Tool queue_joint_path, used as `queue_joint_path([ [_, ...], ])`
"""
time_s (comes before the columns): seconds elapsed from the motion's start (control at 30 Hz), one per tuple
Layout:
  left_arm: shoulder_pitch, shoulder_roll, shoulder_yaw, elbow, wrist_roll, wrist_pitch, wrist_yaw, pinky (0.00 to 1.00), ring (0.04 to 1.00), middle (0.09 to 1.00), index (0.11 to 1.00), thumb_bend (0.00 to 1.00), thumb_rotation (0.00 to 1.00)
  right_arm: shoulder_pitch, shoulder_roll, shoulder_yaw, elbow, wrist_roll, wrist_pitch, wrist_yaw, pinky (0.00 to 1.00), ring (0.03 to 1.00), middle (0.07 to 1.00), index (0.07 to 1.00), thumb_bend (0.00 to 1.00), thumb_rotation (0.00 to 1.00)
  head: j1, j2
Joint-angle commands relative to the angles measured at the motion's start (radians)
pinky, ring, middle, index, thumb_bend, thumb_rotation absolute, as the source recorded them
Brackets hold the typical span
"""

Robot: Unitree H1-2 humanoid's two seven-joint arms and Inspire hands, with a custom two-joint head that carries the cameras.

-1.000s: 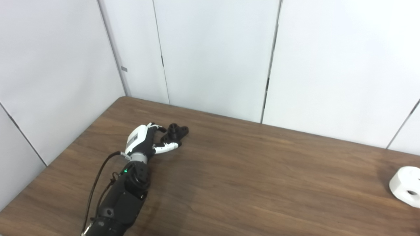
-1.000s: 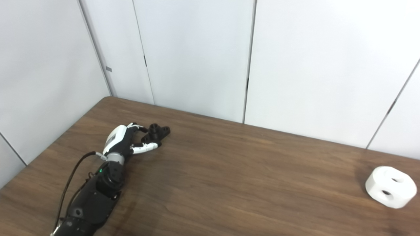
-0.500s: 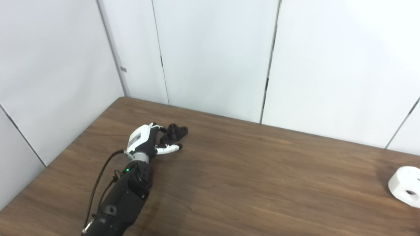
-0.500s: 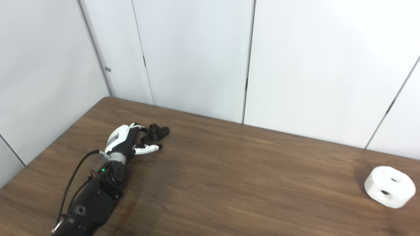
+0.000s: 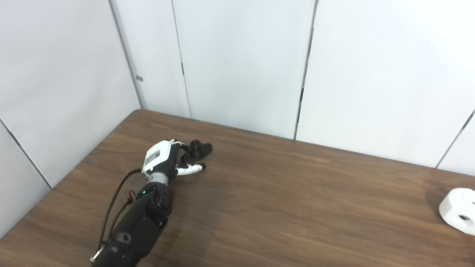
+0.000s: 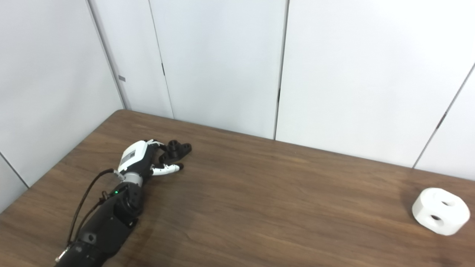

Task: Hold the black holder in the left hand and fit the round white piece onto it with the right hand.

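The black holder lies on the wooden table at the far left, near the back wall. My left hand rests right beside it, reaching in from the lower left. Its dark fingers curl against the holder's near side, while the white thumb stretches out just below it without pressing on it. The holder sits on the table, not lifted. The round white piece, with two holes in it, lies at the table's far right. My right hand is out of sight.
White wall panels close off the table along its back and left edges. A black cable loops beside my left forearm. A wide stretch of bare wood separates the holder from the white piece.
The whole picture has shifted slightly, so the camera has moved. My left hand has settled a little lower beside the holder. The holder and the white piece stay in place.
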Motion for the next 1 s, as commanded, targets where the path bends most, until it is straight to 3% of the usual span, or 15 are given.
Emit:
queue_joint_path([
  [0.0,-0.015,0.022,0.002,-0.006,0.010,-0.012,0.011,1.00,1.000,0.924,0.647,0.83,0.29,0.036,0.018,0.015,0.022,0.009,0.018,0.001,1.00,1.000,1.000,1.000,0.74,1.00,0.000,0.002],
  [0.03,-0.015,0.019,0.006,0.000,0.006,-0.022,0.021,1.00,0.997,0.915,0.617,0.82,0.25,0.036,0.017,0.015,0.022,0.010,0.019,0.002,1.00,1.000,1.000,1.000,0.74,1.00,0.000,0.002],
  [0.07,-0.014,0.014,0.012,0.005,0.002,-0.033,0.036,1.00,0.992,0.905,0.543,0.64,0.15,0.036,0.016,0.015,0.023,0.009,0.016,0.004,1.00,1.000,1.000,1.000,0.74,1.00,0.000,0.004],
  [0.17,-0.015,0.002,0.025,0.022,-0.005,-0.059,0.083,1.00,0.958,0.855,0.493,0.54,0.07,0.036,0.015,0.014,0.023,0.013,0.018,0.004,1.00,1.000,1.000,1.000,0.74,1.00,0.001,0.005],
  [0.73,-0.021,-0.016,0.031,0.066,-0.008,-0.137,0.162,1.00,0.903,0.793,0.485,0.52,0.05,0.033,0.012,0.012,0.026,0.021,0.018,0.003,1.00,1.000,1.000,1.000,0.76,1.00,0.003,0.007],
  [0.9,-0.013,-0.019,0.030,0.045,-0.022,-0.150,0.142,1.00,0.905,0.795,0.485,0.52,0.05,0.032,0.014,0.013,0.023,0.020,0.024,0.003,1.00,1.000,1.000,0.999,0.77,1.00,-0.004,0.010],
  [0.97,0.001,-0.027,0.022,-0.003,-0.026,-0.125,0.108,0.99,0.912,0.801,0.485,0.52,0.05,0.032,0.016,0.014,0.015,0.016,0.033,-0.001,1.00,1.000,1.000,0.997,0.77,1.00,-0.012,0.014],
])
